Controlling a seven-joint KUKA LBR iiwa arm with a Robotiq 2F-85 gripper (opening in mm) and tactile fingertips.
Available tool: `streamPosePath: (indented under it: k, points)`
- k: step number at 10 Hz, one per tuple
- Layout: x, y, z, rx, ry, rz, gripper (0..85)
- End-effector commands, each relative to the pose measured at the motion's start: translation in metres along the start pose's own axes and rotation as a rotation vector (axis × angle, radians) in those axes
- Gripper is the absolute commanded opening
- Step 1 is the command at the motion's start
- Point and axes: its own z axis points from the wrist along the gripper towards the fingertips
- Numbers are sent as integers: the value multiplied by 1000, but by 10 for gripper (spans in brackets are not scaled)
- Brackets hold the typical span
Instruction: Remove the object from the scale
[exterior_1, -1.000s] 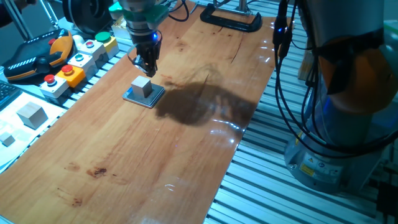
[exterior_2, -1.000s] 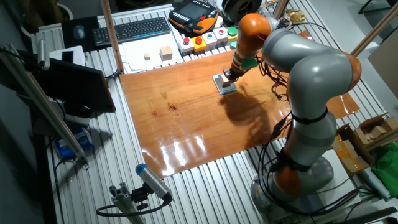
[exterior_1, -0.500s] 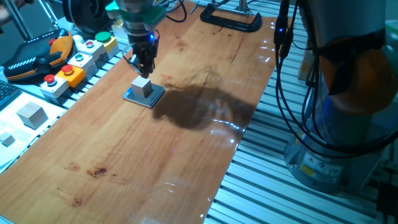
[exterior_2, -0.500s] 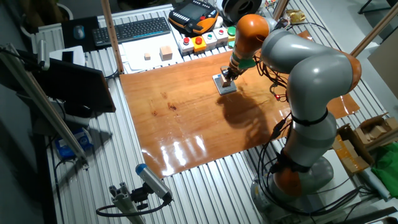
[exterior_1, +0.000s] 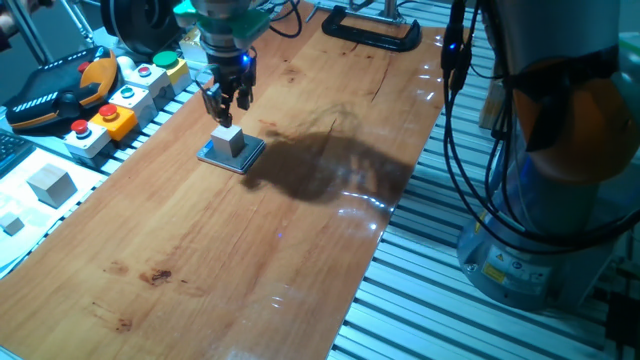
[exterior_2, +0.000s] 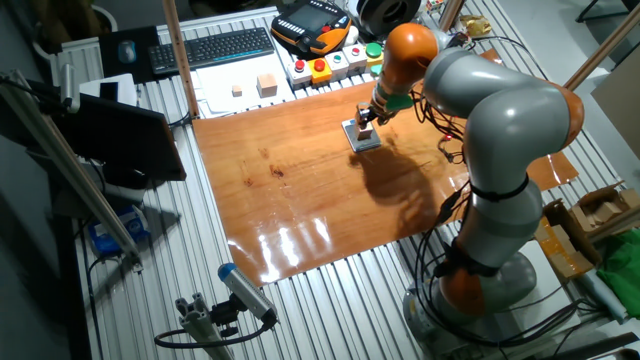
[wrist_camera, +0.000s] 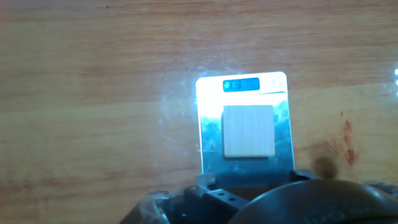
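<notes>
The tool (exterior_1: 228, 102) hangs spread apart above the cube (wrist_camera: 248, 130) on the scale (wrist_camera: 208, 140); its blue display is unreadable.

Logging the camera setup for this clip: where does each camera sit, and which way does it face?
One fixed view: low, off the table's end, looking along it; shows the tool above the cube on the scale.
The other fixed view: high, robot's long side, looking down; shows the whole arm.
Hand view: on the hand, facing straight down; only dark tool parts at the bottom edge.
All three share cube and scale.
</notes>
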Motion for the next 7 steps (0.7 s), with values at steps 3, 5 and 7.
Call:
streamPosePath:
  k: [3,5,7]
  points:
    - [-8,0,14,2,1,10,770]
    - [-13,-3,25,0,-5,17,780]
    - [-17,-6,31,3,-14,22,850]
